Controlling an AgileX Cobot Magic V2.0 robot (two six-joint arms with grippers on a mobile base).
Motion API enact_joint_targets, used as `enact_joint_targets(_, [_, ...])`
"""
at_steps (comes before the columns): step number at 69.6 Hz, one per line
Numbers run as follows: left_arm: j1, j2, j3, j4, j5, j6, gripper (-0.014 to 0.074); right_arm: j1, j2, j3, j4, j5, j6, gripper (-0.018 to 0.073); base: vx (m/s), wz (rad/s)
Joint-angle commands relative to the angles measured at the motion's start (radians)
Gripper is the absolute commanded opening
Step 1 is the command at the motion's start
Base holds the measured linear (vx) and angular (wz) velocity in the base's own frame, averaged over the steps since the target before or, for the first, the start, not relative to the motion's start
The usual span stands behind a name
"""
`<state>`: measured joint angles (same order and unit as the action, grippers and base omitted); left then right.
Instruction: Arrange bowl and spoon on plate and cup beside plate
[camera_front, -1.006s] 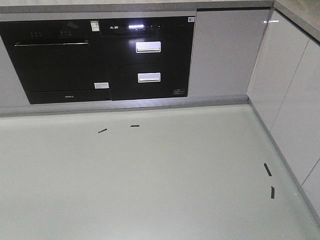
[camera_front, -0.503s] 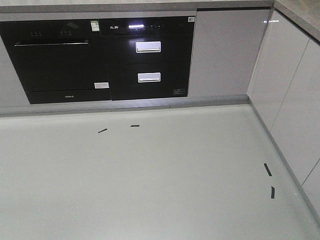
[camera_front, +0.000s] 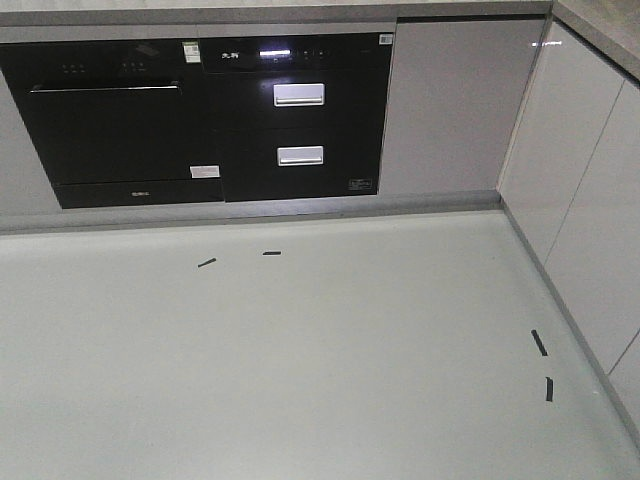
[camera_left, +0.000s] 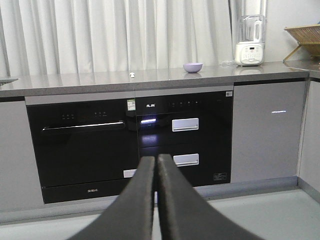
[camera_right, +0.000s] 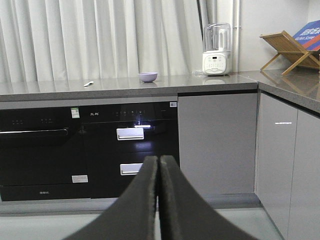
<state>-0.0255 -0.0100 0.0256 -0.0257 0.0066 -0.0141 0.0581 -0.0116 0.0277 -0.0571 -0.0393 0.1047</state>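
The lavender bowl (camera_left: 193, 67) (camera_right: 148, 76) stands far off on the grey countertop (camera_left: 100, 79), above the black appliances. A small pale spoon (camera_left: 132, 75) (camera_right: 88, 83) lies on the counter to the bowl's left. A sliver of a pale shallow rim (camera_left: 6, 80) at the counter's far left may be the plate. The cup is out of view. My left gripper (camera_left: 156, 159) and right gripper (camera_right: 159, 159) are both shut with nothing between the fingers. They are held above counter height, well short of the counter. The front view shows neither arm.
A white blender (camera_left: 249, 40) (camera_right: 217, 49) and a wooden rack (camera_left: 305, 40) (camera_right: 287, 47) stand at the counter's right end. A black oven (camera_front: 110, 125) and drawer unit (camera_front: 298, 120) fill the cabinet front. White cabinets (camera_front: 590, 200) run along the right. Black tape marks (camera_front: 206, 262) (camera_front: 539, 342) lie on the floor.
The front view has shifted a few pixels, so cabinets and tape marks sit slightly further right and lower. Nothing else has changed.
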Motion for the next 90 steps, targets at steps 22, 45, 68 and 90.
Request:
enact_joint_targets(22, [0.003, -0.015, -0.009, -0.005, -0.074, -0.011, -0.0006, -0.006, -0.009, 0.004, -0.007, -0.073, -0.002, -0.0006, 0.08, 0.01])
enact_joint_targets(45, [-0.003, -0.015, -0.009, -0.005, -0.074, -0.011, -0.0006, -0.006, -0.009, 0.004, -0.007, -0.073, -0.002, -0.0006, 0.09, 0.11])
enact_joint_targets(68, [-0.05, -0.015, -0.009, -0.005, -0.074, -0.011, -0.0006, -0.006, -0.009, 0.004, -0.007, -0.073, -0.002, -0.0006, 0.11, 0.19])
enact_joint_targets(90, [-0.05, -0.015, -0.009, -0.005, -0.074, -0.011, -0.0006, -0.006, -0.009, 0.004, -0.007, -0.073, -0.002, -0.0006, 0.12, 0.11])
